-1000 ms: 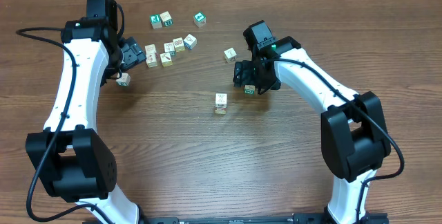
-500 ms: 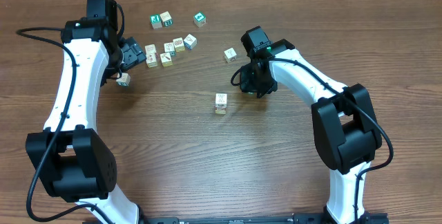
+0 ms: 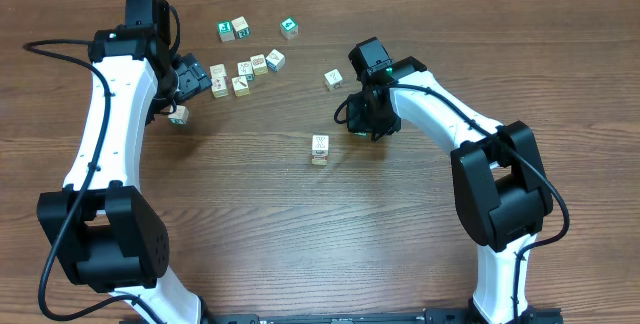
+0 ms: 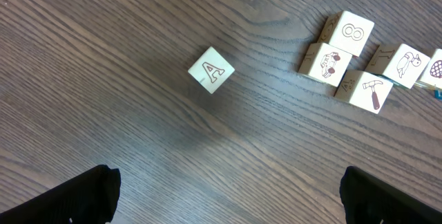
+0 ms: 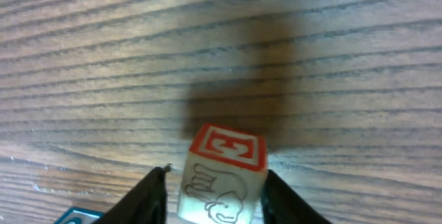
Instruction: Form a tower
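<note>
- One tower stands upright, long axis vertical, mid tabletop.
- Right tool is closing around one red-topped cube near it.
- Left tool spread wide, holding nothing.
- Eleven loose cubes lie scattered beyond.

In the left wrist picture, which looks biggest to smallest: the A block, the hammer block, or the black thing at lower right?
1. Black finger: largest, though it is nearest the camera and cut off by the frame.
2. A block and hammer block: they look alike, so no ranking.
</note>
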Controlling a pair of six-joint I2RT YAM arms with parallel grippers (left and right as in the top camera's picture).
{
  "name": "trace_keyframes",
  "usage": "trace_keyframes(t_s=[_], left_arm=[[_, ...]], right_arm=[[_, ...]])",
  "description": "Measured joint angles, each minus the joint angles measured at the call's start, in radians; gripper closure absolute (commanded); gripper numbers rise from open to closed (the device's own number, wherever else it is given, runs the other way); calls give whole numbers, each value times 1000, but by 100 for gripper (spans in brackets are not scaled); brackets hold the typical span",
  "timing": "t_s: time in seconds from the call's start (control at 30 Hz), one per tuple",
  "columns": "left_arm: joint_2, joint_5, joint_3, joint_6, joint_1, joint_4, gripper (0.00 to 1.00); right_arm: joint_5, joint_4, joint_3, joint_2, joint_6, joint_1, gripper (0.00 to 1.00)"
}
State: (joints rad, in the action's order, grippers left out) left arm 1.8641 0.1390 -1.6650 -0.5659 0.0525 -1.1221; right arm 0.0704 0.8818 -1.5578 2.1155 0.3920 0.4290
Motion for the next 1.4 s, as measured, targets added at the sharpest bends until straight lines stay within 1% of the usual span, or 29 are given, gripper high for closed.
trace_keyframes(t_s=[0.3, 0.4, 0.67, 0.77, 0.87, 1.13, 1.3, 1.4], left_arm=[[0, 0, 0, 0, 0, 0, 0], [0, 0, 0, 0, 0, 0, 1], [0, 0, 0, 0, 0, 0, 1], [0, 0, 0, 0, 0, 0, 1], [0, 0, 0, 0, 0, 0, 1], [0, 0, 0, 0, 0, 0, 0], [0, 0, 0, 0, 0, 0, 0], [0, 0, 0, 0, 0, 0, 1]], right_arm=[[0, 0, 0, 0, 0, 0, 64], [0, 0, 0, 0, 0, 0, 69], [0, 1, 0, 0, 1, 0, 70], [1, 1, 0, 0, 1, 0, 75], [1, 2, 0, 0, 1, 0, 78], [1, 6, 0, -3, 0, 0, 79], [2, 19, 0, -59, 0, 0, 86], [3, 36, 0, -134, 0, 0, 87]])
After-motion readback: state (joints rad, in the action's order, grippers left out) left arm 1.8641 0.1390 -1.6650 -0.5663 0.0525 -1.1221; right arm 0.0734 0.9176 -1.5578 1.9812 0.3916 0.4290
